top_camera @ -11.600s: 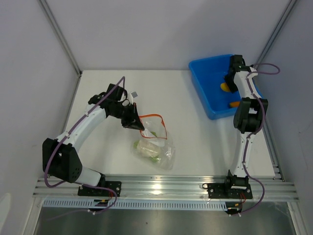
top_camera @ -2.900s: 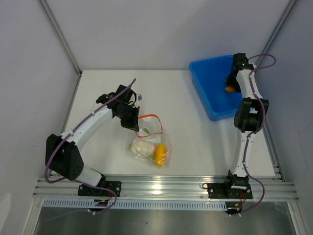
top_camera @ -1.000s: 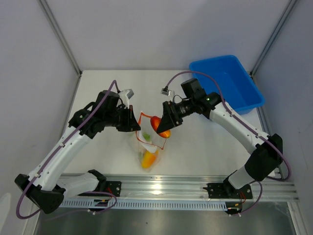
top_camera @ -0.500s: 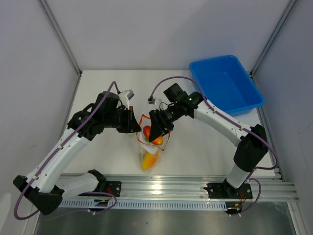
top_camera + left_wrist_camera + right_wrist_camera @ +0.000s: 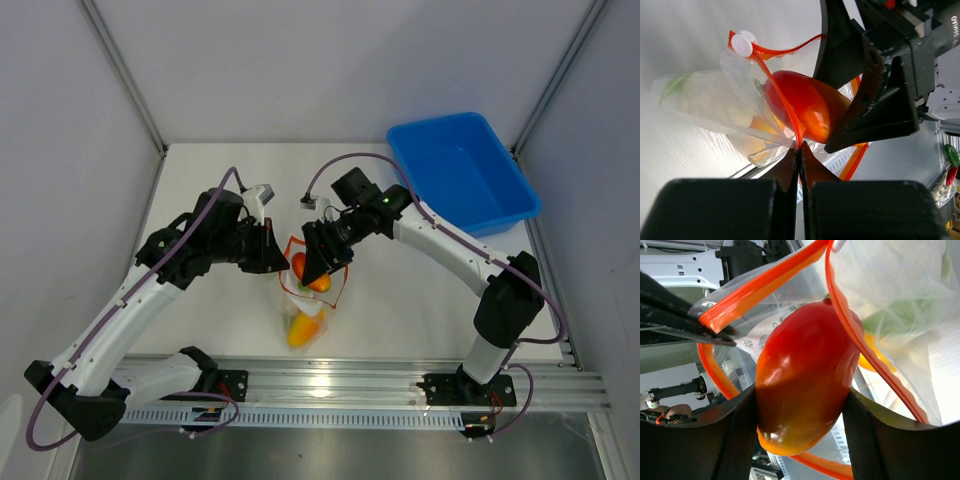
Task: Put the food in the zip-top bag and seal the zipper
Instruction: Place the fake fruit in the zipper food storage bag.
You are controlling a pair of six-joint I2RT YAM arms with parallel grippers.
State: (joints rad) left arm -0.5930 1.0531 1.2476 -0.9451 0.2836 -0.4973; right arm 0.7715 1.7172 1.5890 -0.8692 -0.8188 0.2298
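Observation:
The clear zip-top bag [image 5: 303,305] hangs in the air, held up by its orange-red zipper strip [image 5: 785,107]. My left gripper [image 5: 276,262] is shut on that strip at the mouth's left edge; its fingertips [image 5: 800,149] pinch the strip. My right gripper [image 5: 316,272] is shut on the red-orange food piece [image 5: 802,375] and holds it in the bag's open mouth; the piece also shows in the left wrist view [image 5: 801,105]. A yellow-orange piece [image 5: 303,325] and the white-and-green lump [image 5: 900,322] lie lower in the bag.
A blue plastic bin [image 5: 465,172] stands at the back right of the white table [image 5: 400,310]. Grey walls close in the table on both sides. The metal rail with the arm bases [image 5: 330,378] runs along the near edge.
My right gripper has carried the red-orange piece leftward from the blue bin into the bag's open mouth. The left gripper keeps hold of the strip and has lifted the bag off the table.

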